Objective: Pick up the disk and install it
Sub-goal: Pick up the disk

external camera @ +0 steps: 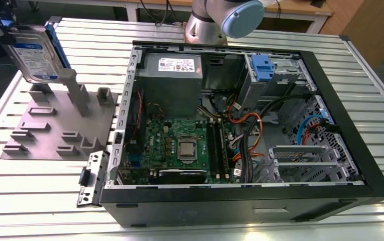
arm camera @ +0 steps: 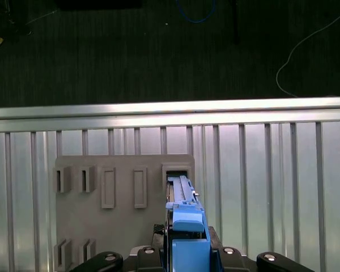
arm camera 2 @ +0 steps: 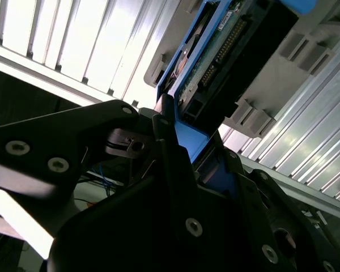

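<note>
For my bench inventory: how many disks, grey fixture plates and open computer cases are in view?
disk: 1
grey fixture plate: 1
open computer case: 1
total: 3

Robotics lab or workshop; slotted aluminium bench [external camera: 37, 201]; opened computer case [external camera: 246, 201]; grey fixture plate [external camera: 44, 125]; robot arm base [external camera: 205, 27].

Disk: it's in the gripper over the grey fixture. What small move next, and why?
Probably a short straight lift. The gripper holds the disk upright, its lower edge close to the posts of the grey fixture in the exterior view; swinging toward the computer case now might clip them.
</note>
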